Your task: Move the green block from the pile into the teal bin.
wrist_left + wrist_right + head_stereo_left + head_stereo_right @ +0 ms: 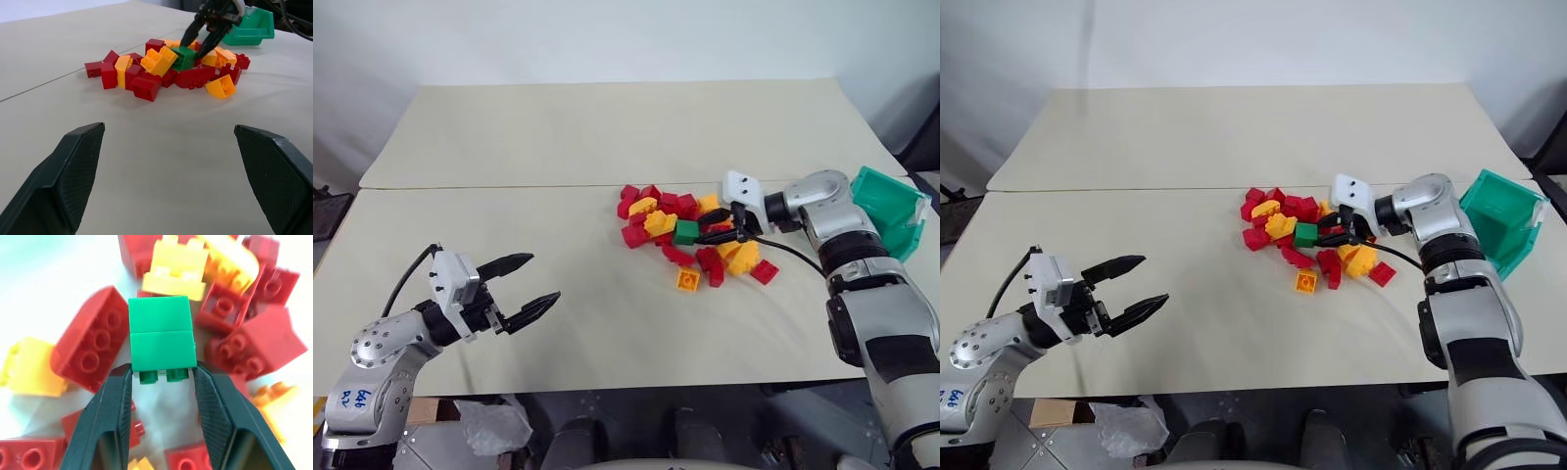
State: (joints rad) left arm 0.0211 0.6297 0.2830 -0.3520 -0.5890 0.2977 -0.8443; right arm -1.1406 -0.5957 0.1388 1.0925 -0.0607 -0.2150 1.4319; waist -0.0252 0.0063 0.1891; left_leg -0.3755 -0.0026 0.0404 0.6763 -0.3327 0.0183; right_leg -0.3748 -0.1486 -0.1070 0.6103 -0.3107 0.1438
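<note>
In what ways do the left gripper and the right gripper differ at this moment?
The left gripper hovers open over bare table, holding nothing; the right gripper has its fingers against the green block. The left sits far from the pile; the right reaches into it. Both have two black fingers.

Red, yellow bricks of pile (690,235) crowd green block (686,232); bare table (558,137) elsewhere.

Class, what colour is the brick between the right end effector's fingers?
Bright green brick, clearest in the right wrist view.
</note>
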